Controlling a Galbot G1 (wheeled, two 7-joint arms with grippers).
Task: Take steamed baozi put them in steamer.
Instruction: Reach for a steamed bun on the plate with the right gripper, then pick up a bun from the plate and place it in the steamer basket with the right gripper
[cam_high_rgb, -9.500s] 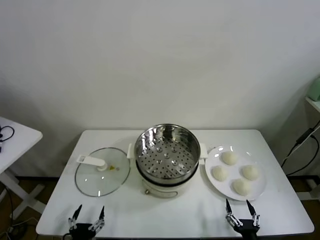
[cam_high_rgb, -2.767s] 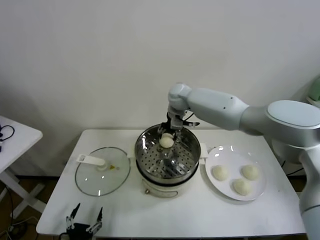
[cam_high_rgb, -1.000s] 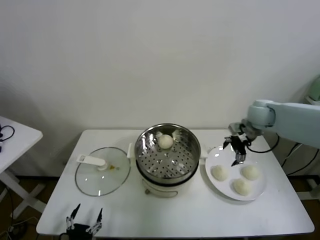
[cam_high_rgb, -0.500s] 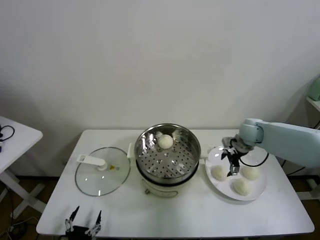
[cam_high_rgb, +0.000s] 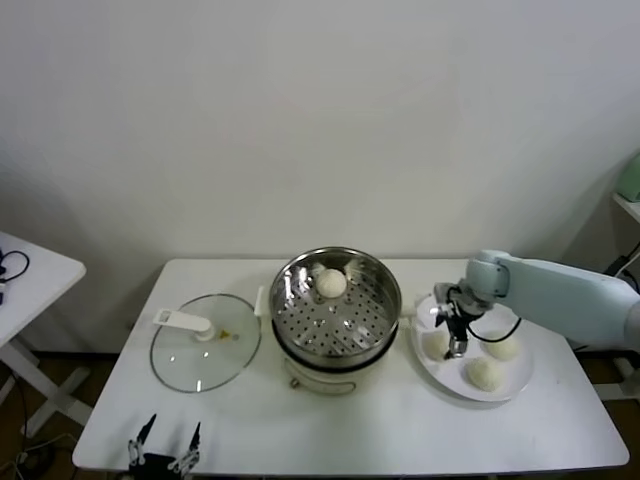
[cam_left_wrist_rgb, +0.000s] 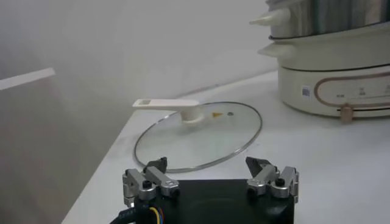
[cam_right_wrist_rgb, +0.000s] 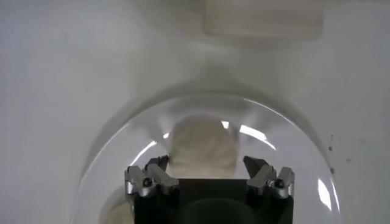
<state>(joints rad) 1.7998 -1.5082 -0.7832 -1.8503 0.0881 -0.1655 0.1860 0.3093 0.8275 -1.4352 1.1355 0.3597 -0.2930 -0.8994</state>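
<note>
Clearly, from the head view, one steamed baozi (cam_high_rgb: 331, 283) already sits at the back of the steamer (cam_high_rgb: 335, 300), and three more lie on the white plate (cam_high_rgb: 520, 375) just to the steamer's right: one nearest the pot (cam_high_rgb: 434, 344), one toward the far right (cam_high_rgb: 502, 347), one at the front (cam_high_rgb: 484, 373). The right gripper (cam_high_rgb: 455, 340) hangs down over the bun nearest the pot, its fingers reaching to that bun's side; from this angle I cannot tell whether they touch it. The left gripper (cam_high_rgb: 160, 450) waits at the near table edge, below the glass lid (cam_high_rgb: 205, 343). Seen from the left wrist, that gripper (cam_left_wrist_rgb: 210, 178) has its jaws spread with nothing between them, and the lid (cam_left_wrist_rgb: 198, 129) lies flat beside the pot base (cam_left_wrist_rgb: 335, 85). Seen from the right wrist, the right gripper (cam_right_wrist_rgb: 209, 175) has its jaws apart on either side of a pale bun (cam_right_wrist_rgb: 201, 149) on the plate (cam_right_wrist_rgb: 122, 140), not visibly pressing on it. I judge these buns light, soft and easily dented, with a smooth skin that may be a little tacky; the sensible hold is across the widest part, low on the sides, closing only until the dough stops yielding, and the lift should be gentle so the bun does not stick to the plate or squash
</note>
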